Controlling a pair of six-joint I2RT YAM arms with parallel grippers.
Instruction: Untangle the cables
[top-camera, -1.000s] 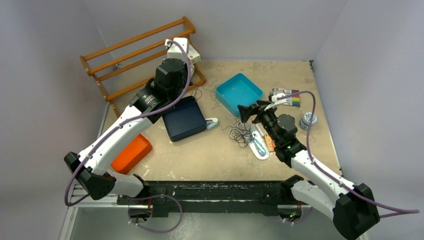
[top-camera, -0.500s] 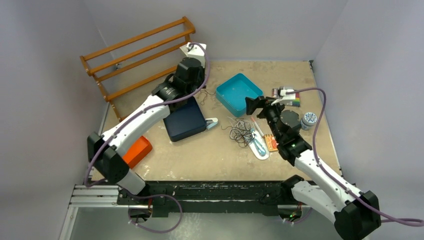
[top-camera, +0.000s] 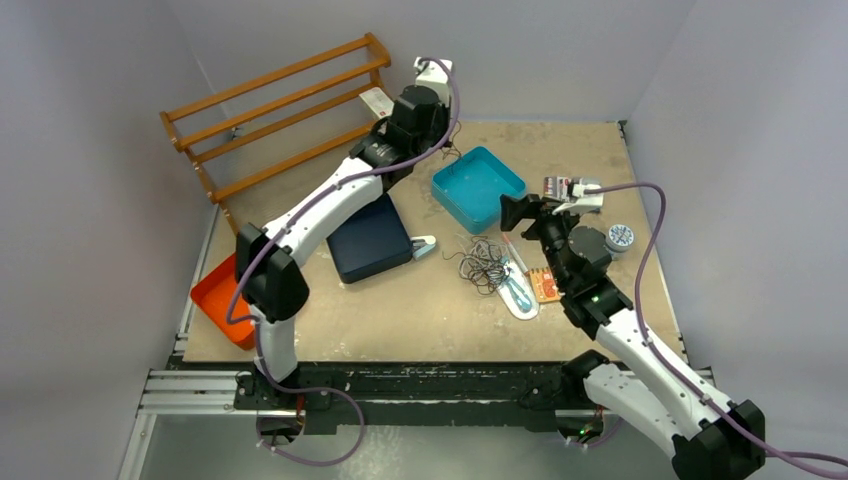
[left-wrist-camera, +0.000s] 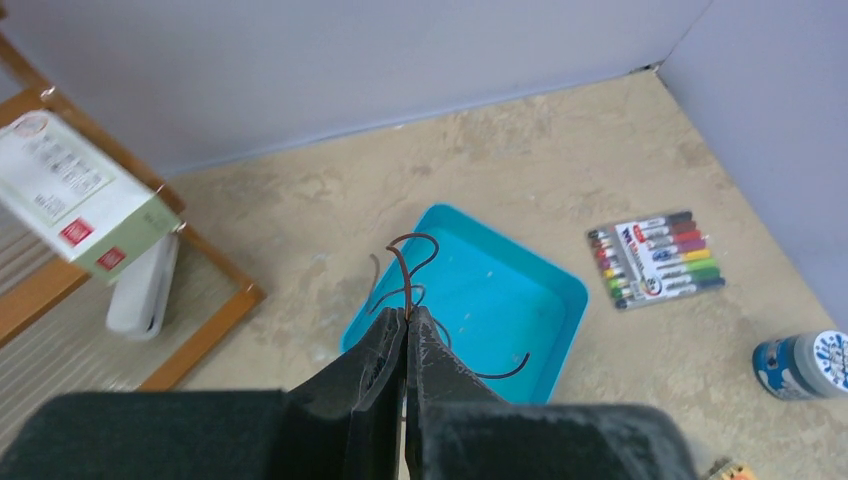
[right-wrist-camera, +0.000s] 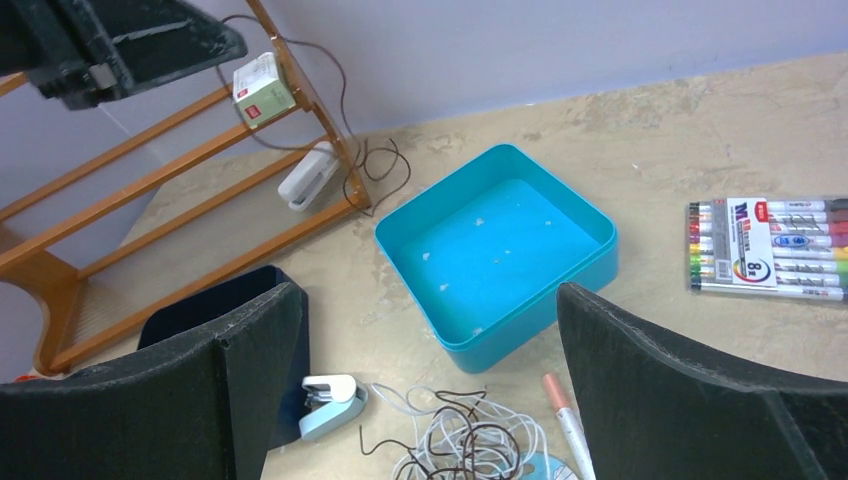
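My left gripper (left-wrist-camera: 407, 312) is shut on a thin dark brown cable (left-wrist-camera: 405, 265) and holds it high behind the left corner of a teal tray (left-wrist-camera: 560, 290). In the top view the left gripper (top-camera: 437, 72) is at the back, by the rack. The brown cable (right-wrist-camera: 345, 100) hangs from it and ends in loops by the rack's foot. A tangle of white and dark cables (top-camera: 485, 262) lies mid-table; the right wrist view shows this tangle (right-wrist-camera: 470, 440) below my jaws. My right gripper (right-wrist-camera: 428, 300) is wide open and empty, above the tangle (top-camera: 515, 210).
A wooden rack (top-camera: 280, 110) holding a white-green box (left-wrist-camera: 80, 195) stands back left. There is a navy box (top-camera: 368, 238), an orange bin (top-camera: 222, 300), a small pale stapler (top-camera: 423, 245), a marker pack (top-camera: 570, 190), a jar (top-camera: 620, 237), and a pen and blue tool (top-camera: 518, 290) beside the tangle.
My left arm has swung right and back, carrying the brown cable from over the navy box toward the teal tray. My right gripper has moved slightly right.
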